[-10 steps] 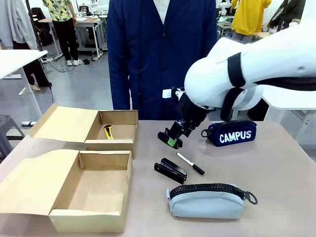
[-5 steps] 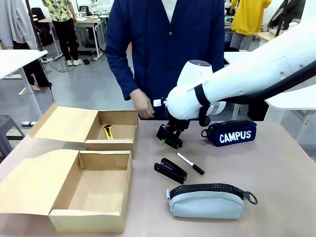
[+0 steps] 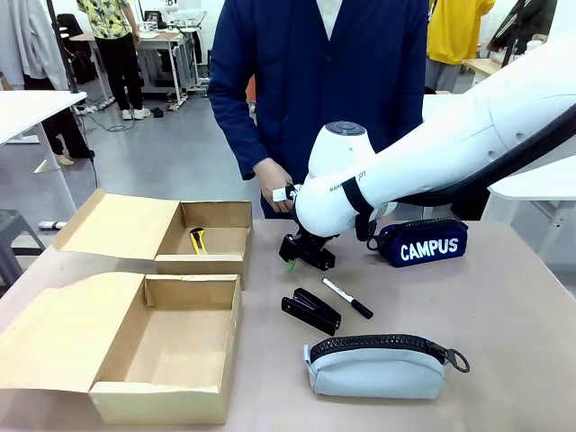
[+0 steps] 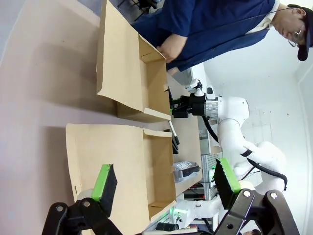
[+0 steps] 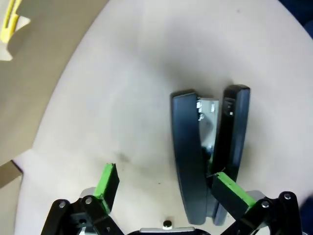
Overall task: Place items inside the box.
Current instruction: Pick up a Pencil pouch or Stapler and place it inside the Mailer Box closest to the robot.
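The left hand (image 4: 164, 180) hangs spread and empty, its own view looking sideways across the near box (image 3: 162, 400), whose floor is bare and whose lid lies flat to the left. Held back like this, it seems parked to leave the middle of the surface (image 3: 522, 333) to the other arm. Behind it the far box (image 3: 200, 267) stands open too, with the yellow utility knife (image 3: 196, 240) lying inside near its left wall, so one item looks dealt with. Just right of that box the right hand (image 3: 301, 256) is low over the surface, fingers spread wide and gripping nothing. Its own view shows a black stapler (image 5: 186, 147) lying beneath it, half sprung open, under the pad (image 5: 230, 192) on that view's right rather than between the two; whether the pad touches it I cannot tell. I judge this the approach to a pick, needing a sideways shift to straddle the stapler. A person's hand (image 3: 273, 183) hangs close by at the far edge. Rightward, a second stapler (image 3: 310, 311), the marker (image 3: 347, 298), the pencil case (image 3: 376, 367) and the navy pouch (image 3: 421, 243) lie apart from one another, with bare surface between them and the boxes, so only the box walls need clearing.
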Robot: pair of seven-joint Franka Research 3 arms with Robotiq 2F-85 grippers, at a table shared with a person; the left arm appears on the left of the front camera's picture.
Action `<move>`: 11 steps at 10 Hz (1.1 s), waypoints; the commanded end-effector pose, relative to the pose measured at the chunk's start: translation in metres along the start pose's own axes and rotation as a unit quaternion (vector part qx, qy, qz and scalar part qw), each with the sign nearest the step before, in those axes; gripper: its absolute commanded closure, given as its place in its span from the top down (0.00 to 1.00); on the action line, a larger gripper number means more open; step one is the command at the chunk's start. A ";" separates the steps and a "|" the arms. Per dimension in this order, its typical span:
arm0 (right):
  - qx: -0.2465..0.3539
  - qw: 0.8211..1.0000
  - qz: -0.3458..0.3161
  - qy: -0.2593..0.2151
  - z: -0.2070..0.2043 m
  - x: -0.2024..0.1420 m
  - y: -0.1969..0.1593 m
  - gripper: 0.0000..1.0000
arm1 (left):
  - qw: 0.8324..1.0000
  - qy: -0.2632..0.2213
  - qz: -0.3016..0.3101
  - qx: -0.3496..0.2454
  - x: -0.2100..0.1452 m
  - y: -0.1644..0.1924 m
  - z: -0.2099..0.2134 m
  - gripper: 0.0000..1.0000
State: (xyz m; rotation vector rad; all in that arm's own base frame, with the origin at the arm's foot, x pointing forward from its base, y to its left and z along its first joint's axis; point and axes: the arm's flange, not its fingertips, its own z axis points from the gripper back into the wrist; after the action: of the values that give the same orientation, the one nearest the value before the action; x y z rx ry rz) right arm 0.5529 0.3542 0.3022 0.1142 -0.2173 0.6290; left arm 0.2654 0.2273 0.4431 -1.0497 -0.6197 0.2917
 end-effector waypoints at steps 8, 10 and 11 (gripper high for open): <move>0.197 0.972 -0.028 -0.126 0.168 -0.193 -0.085 1.00 | 1.000 -0.007 -0.010 -0.010 0.000 -0.001 -0.001 1.00; 0.272 0.956 -0.002 -0.113 0.174 -0.198 -0.044 1.00 | 1.000 -0.007 -0.010 -0.010 0.000 -0.001 -0.001 1.00; 0.291 0.952 0.042 -0.085 0.192 -0.213 -0.006 1.00 | 1.000 -0.007 -0.010 -0.010 0.000 -0.001 -0.001 1.00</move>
State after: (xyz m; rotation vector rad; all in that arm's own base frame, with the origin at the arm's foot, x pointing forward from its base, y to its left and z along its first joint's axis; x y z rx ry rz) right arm 0.3845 0.1764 0.4182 0.7033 -0.2378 0.6894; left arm 0.2651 0.2275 0.4434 -1.0487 -0.6201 0.2920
